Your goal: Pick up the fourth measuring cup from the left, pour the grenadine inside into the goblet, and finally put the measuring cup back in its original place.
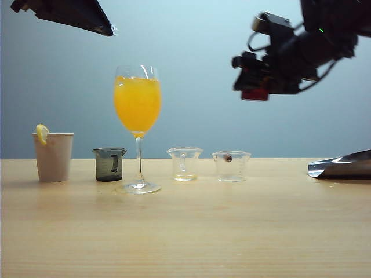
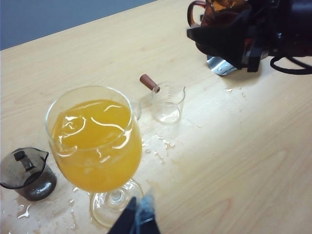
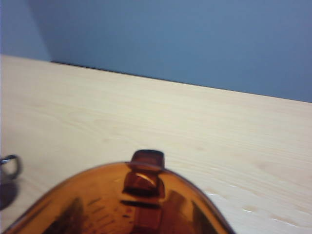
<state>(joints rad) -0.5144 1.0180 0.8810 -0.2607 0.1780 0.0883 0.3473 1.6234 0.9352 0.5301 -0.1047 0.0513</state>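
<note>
Exterior view: right gripper [image 1: 255, 92] hangs high, up and right of the tall clear stemmed goblet [image 1: 138, 124]; left gripper [image 1: 110, 29] hangs above it, state unclear.
Left wrist view: small translucent amber-brown measuring cup [image 2: 219, 10] clamped in right claw.
Right wrist view: the cup [image 3: 131, 204] looks lifted; pouring and returning likely remain.

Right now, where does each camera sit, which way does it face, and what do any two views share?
Exterior: table height, facing the goblet head-on; right claw raised upper right.
Left wrist: above the goblet, looking down; left claw tips at the frame edge.
Right wrist: over the amber cup, facing bare table and wall; right claw tips at the bottom edge.
Shared: exterior and left wrist both show the goblet.
</note>
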